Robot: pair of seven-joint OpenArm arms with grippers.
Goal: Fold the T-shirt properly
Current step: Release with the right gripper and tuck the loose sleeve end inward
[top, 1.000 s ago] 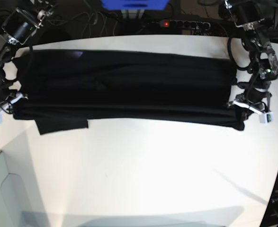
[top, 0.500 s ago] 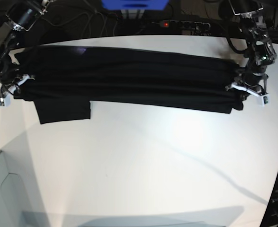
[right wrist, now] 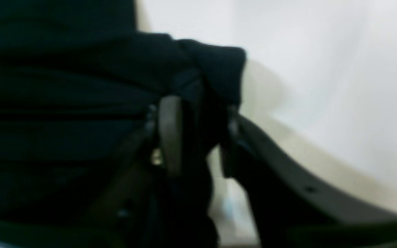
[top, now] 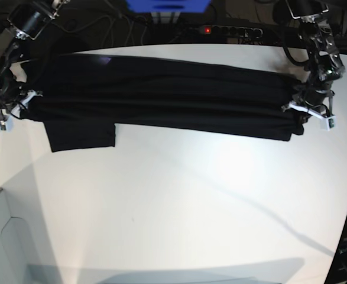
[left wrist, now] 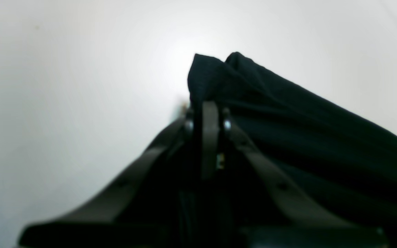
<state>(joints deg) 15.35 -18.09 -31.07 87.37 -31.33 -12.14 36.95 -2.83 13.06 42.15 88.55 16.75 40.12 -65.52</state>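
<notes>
A wide white counter (top: 179,213) fills the view from above, and the T-shirt (top: 161,100) lies across its far half as a long black band stretched from side to side, black with a small purple patch at its far edge. Near one end, a sleeve (top: 81,135) pokes out of the band's near edge and lies flat on the counter. I hold the band at one end. My left tool (top: 308,112), on the right side of the overhead view, is clenched on the T-shirt's end: in the left wrist view its two dark fingers (left wrist: 209,137) meet with no gap, and a bunched fold of black cloth rises just above them and runs away to the right. My right tool (top: 12,111), on the left side of the overhead view, sits at the other end of the band. In the right wrist view its two fingers stand apart, with a tuft of black cloth (right wrist: 209,69) bunched in and above the gap between them; that view is blurred, and the fingers are opening to let the cloth go. Behind the counter's far edge are dark cables, a power strip (top: 220,29) with a red light, and a blue object (top: 167,5).
</notes>
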